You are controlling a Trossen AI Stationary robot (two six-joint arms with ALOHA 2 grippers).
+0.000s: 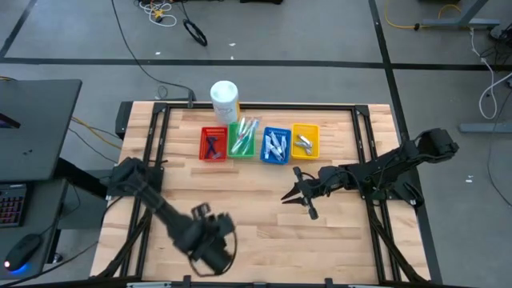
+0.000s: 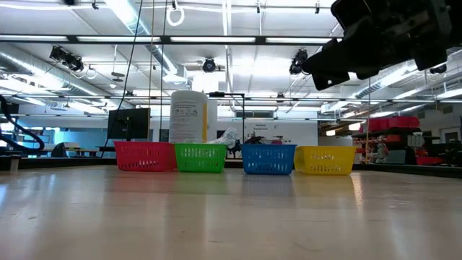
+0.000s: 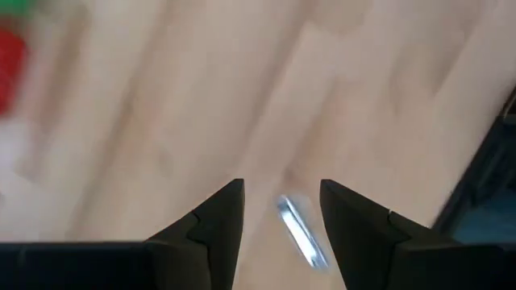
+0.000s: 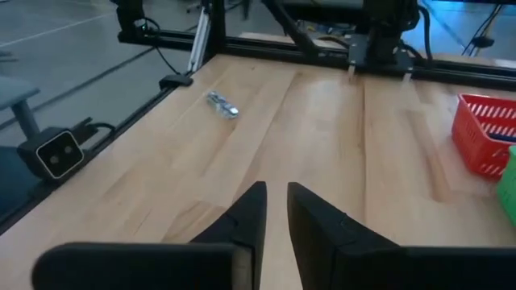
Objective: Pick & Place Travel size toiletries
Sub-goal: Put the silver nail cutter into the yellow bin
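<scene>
Left end effector (image 3: pixel 280 211) (open) above silvery tube (image 3: pixel 300 232)

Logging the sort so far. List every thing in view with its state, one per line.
Left claw: open, poised over the silvery tube.
Silvery tube: lying flat on the table, not gripped.
Right claw: narrowly parted, empty, above bare wood.
Red bin: upright, holds dark blue items.
Green bin: upright, holds toothbrushes.
Blue bin: upright, holds white tubes.
Yellow bin: upright, holds silvery tubes.
White canister: standing upright behind the bins.

A robotics lab: exposed ceiling ducts (image 2: pixel 43 54), strip lights (image 2: pixel 216 40), floor cables (image 1: pixel 152 10).
</scene>
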